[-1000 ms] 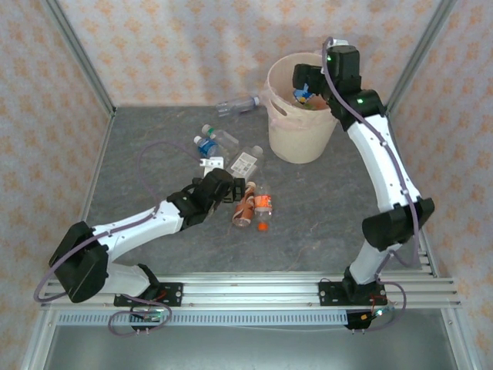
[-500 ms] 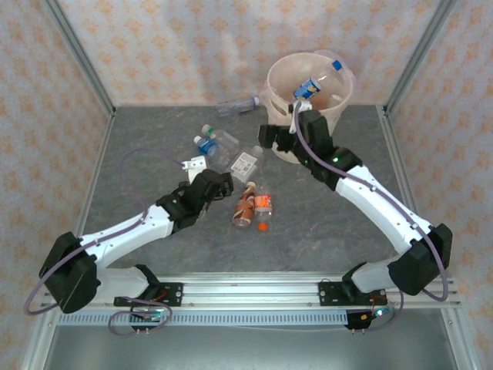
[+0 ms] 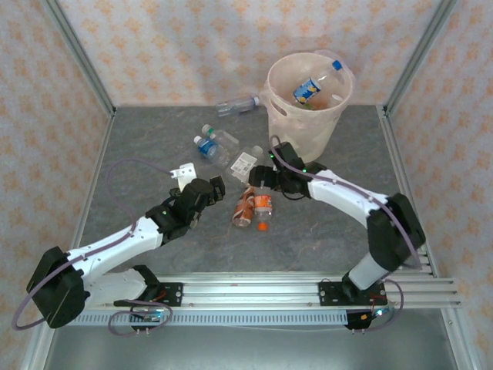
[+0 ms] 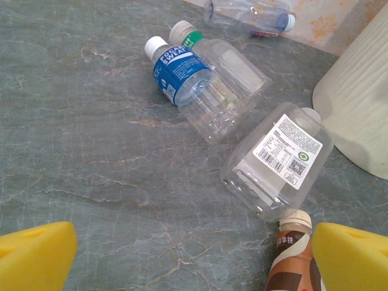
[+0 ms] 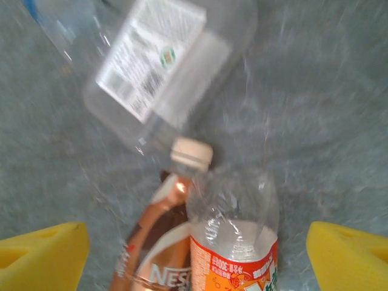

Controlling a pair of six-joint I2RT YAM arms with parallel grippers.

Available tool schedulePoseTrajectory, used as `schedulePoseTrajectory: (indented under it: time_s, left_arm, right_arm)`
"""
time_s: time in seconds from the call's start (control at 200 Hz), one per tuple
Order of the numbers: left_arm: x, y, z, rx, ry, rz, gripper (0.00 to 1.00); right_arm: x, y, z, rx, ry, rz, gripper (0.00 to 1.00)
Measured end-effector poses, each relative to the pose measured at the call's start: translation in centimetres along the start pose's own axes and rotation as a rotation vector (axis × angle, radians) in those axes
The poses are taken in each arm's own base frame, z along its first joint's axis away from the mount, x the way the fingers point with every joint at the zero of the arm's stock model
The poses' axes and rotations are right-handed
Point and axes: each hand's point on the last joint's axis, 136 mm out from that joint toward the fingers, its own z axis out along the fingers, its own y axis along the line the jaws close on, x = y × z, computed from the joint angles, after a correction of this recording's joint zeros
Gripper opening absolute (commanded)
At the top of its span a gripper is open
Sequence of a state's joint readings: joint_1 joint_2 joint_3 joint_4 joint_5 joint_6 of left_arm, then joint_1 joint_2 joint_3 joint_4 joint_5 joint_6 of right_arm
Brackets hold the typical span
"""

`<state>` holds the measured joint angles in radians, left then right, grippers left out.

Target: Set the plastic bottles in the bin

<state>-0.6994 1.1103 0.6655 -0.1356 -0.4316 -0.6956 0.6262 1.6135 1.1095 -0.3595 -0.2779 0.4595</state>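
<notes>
The right gripper [image 5: 194, 259] hangs with its jaws wide apart over two bottles lying side by side on the grey worktop [image 3: 146, 166]. One is an orange-labelled bottle [image 5: 233, 242]. The other, touching its left flank, is a brown Nescafé bottle [image 5: 159, 260] with a cream cap. I'd judge the orange one to be the target, since it sits nearer the middle of the gap.

To take it cleanly, the jaws should come straight down across its body, with one finger slipping into the seam between the two bottles. Too wide a bite would catch both, and the thin plastic will likely dent and squirm.

Just beyond the cream cap lies a square clear bottle [image 5: 163, 66] with a white printed label, close enough to be nudged. The left gripper [image 4: 194, 257], jaws likewise open and holding nothing, looks over the same cluster from the other side, so the arms could crowd each other.

Farther off, a Pocari Sweat bottle [image 4: 180, 74] lies against a green-capped bottle [image 4: 227, 63], with a blue-capped bottle [image 4: 250, 11] farthest back. The bin [image 3: 302, 139] stands well apart from the pair, with a blue-and-yellow bottle [image 3: 307, 90] already inside.
</notes>
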Motion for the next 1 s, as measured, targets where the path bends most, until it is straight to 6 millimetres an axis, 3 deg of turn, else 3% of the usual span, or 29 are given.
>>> schedulePoseTrajectory:
  time_s: [0.095,0.195,0.415,0.575,0.776,1.001]
  left_arm:
    - [0.0,0.0,0.0,0.0,0.0,-0.006,1.0]
    - [0.0,0.0,0.0,0.0,0.001,-0.011,1.0]
    - [0.3,0.1,0.3,-0.008,0.008,-0.004,1.0]
    - [0.9,0.1,0.7,-0.02,0.022,0.009,1.0]
    - [1.4,0.2,1.1,-0.029,0.036,0.02,1.0]
    - [1.2,-0.1,1.2,-0.026,0.033,0.017,1.0]
  right_arm:
    - [2.4,-0.8,1.8,0.035,0.097,0.002,0.84]
    - [3.5,-1.2,2.2,0.054,0.137,0.01,0.82]
    - [4.1,-1.8,2.9,0.082,0.155,0.026,0.8]
    - [4.7,-3.3,4.0,0.148,0.172,0.034,0.78]
    - [4.5,-5.3,3.9,0.257,0.137,0.025,0.75]
    - [4.9,-6.0,4.6,0.296,0.141,0.024,0.72]
